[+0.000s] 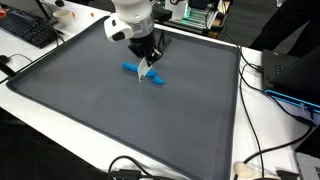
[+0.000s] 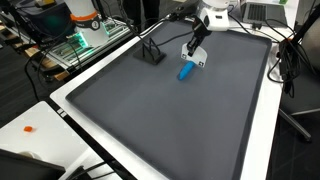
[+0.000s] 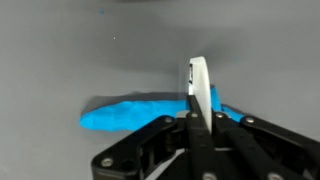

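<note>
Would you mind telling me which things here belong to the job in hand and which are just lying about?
In hand:
gripper, shut
blue object at its tips
grey mat beneath

Lying about:
keyboard
black stand near the mat's edge
small orange item
cables

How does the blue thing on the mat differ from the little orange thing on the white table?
The blue thing is long; the orange thing is a tiny speck. The blue thing lies on the gray mat at the tips of the gripper; the orange thing lies off it on the white table, far away. Both are brightly coloured.
</note>
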You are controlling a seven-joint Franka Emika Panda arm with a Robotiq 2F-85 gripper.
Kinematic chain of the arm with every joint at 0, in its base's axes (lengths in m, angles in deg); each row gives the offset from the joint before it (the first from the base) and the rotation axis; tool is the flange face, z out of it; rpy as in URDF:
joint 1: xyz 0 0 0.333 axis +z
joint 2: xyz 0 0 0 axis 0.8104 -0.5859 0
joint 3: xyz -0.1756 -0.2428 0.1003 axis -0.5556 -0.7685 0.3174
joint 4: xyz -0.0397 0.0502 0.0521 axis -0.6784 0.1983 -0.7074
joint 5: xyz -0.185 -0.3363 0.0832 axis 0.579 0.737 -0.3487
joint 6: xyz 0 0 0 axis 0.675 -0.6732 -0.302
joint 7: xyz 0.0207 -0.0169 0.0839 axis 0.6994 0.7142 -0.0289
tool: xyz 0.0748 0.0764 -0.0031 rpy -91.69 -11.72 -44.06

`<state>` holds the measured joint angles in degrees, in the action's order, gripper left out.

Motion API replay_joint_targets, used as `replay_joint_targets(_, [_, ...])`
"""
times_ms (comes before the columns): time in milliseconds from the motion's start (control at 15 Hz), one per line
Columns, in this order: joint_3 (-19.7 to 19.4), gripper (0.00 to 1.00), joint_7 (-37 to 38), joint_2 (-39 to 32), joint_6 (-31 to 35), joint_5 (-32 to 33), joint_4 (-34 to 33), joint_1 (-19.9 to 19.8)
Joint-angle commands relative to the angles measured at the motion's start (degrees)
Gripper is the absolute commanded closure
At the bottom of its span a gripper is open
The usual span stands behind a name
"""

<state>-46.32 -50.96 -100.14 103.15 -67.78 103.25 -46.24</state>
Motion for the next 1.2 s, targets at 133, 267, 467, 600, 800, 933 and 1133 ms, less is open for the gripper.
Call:
replay_joint_targets(133, [0.0, 0.99, -0.8, -2.6, 2.2, 1.3, -0.3, 0.0])
replay_joint_targets(267, [-0.1, 0.99, -0.6, -2.9, 2.3, 1.6, -0.2, 0.0])
replay_joint_targets(467, [-0.2, 0.99, -0.7, -2.9, 2.4, 1.4, 0.3, -0.2])
replay_joint_targets(600, [-0.1, 0.99, -0.8, -2.3, 2.3, 1.0, 1.2, -0.4])
replay_joint_targets(800, [0.0, 0.99, -0.6, -1.0, 2.0, 0.4, 3.1, -0.7])
replay_joint_targets(933, [0.2, 0.99, -0.9, 0.0, 2.5, -0.3, 4.5, -1.1])
replay_joint_targets(1133, [0.6, 0.99, -1.2, 1.1, 3.9, -1.4, 6.3, -1.3])
